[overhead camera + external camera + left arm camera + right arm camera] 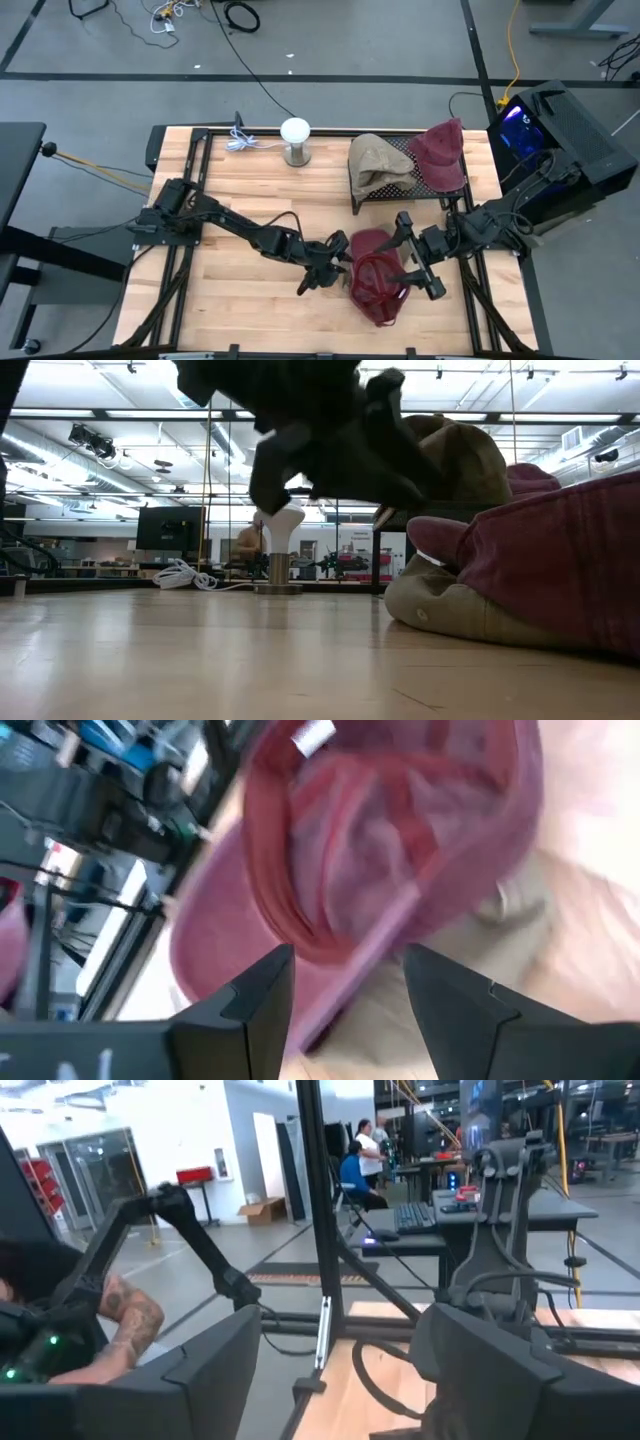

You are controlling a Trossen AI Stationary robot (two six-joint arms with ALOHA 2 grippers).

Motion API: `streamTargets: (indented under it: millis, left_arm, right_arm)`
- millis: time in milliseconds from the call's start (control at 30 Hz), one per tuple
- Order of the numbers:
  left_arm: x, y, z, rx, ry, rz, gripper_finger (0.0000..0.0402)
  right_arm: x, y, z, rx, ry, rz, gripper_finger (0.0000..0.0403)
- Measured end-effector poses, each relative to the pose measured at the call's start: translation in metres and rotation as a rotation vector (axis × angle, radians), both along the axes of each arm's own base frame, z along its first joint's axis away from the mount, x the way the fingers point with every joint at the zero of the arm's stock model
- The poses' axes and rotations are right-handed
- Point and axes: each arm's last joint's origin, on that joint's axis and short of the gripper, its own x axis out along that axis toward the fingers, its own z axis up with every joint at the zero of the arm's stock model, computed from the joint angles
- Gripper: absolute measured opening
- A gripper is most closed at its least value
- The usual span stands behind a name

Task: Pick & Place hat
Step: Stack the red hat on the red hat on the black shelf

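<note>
Left gripper [322,272] jaws released beside the maroon hat [378,275]; right gripper [412,257] jaws released above it.

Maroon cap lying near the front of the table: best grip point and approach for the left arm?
Grip the rim of the maroon cap. It lies open side up, so the thin rim stands free. The left gripper is on the cap's left, jaws open; the left wrist view shows the rim between them. Come in from that side.

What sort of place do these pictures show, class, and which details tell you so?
Probably a robotics lab or workshop: a wooden slatted worktable bearing two dark robot arms, loose cables on the grey concrete floor, and desks with computers beyond.
</note>
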Motion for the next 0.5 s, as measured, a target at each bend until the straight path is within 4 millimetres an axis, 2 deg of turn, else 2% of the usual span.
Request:
streamTargets:
  millis: [333, 500]
  left_arm:
    - [0.005, 0.008, -0.015, 0.118, 0.033, -0.048, 0.0195]
    - [0.007, 0.012, -0.025, 0.071, 0.07, -0.092, 0.0195]
  right_arm:
    - [0.018, 0.011, -0.015, -0.025, 0.02, -0.013, 0.0288]
    - [0.027, 0.018, -0.022, -0.02, 0.013, -0.013, 0.0288]
